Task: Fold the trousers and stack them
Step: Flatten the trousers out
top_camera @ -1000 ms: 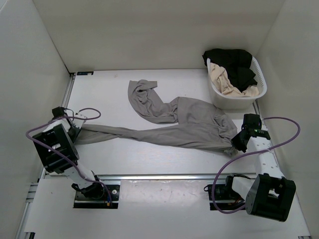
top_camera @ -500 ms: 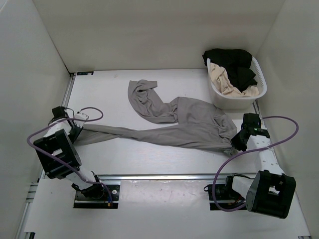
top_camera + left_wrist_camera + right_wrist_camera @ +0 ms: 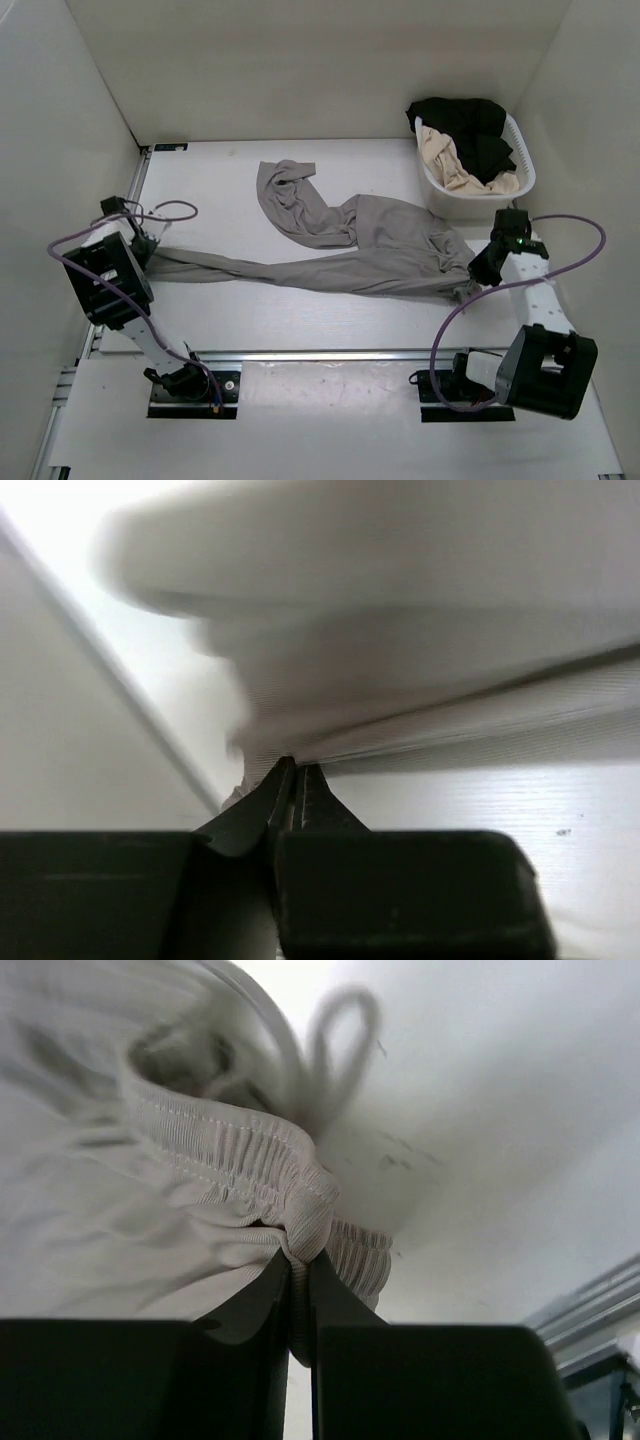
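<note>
Now holding the trousers (image 3: 380,255) stretched left to right across the table (image 3: 300,315), pinching a leg end tight in the left gripper (image 3: 295,772) at the left edge and the elastic waistband in the right gripper (image 3: 298,1258) near the basket (image 3: 440,195), both arms reaching low and outward.

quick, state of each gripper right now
left gripper: shut on the trousers, at a leg end
right gripper: shut on the trousers, at the waistband

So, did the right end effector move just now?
Yes. The right end effector, shut on the trousers, has shifted a little away from the arm bases, closer to the basket.
</note>
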{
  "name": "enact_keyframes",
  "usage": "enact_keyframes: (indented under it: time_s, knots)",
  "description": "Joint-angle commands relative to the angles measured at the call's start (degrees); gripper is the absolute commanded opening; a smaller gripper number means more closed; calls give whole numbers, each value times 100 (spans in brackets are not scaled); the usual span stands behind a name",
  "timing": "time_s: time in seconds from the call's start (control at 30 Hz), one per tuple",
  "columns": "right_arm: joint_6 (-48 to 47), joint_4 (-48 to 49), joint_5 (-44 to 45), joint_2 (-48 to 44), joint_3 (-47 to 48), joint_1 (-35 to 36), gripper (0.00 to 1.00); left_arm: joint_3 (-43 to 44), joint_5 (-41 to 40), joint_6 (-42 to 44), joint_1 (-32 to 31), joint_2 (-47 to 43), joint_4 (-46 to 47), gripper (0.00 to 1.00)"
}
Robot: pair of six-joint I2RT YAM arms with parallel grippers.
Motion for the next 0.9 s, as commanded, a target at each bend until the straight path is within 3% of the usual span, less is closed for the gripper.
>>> enact_keyframes:
  time_s: [0.0, 0.07, 0.1, 0.2, 0.4, 0.67, 0.87]
  knots:
    - [-402, 122, -243, 441, 1689, -144, 0, 1444, 510, -293, 51, -14, -975, 14]
    - [-622, -11, -304, 592, 2379, -198, 0, 2605, 687, -293, 182, 39, -1384, 14]
    - [-675, -89, -305, 644, 2826, -198, 0, 2861, 748, -345, 183, 39, -1551, 14]
    - [-728, -291, -358, 593, 3024, -258, 0, 3127, 582, -197, 253, -57, -1675, 14]
    - [-781, -292, -498, 206, 2489, -741, 0, 2425, 353, 32, 454, -339, -1614, 14]
    - [-833, -292, -876, 153, 1681, -1199, 0, 2504, 177, 199, 631, -286, -1500, 14]
    - [-378, -240, -1078, 47, 345, -1322, 0, 687, -78, 453, 631, -873, -1035, 14]
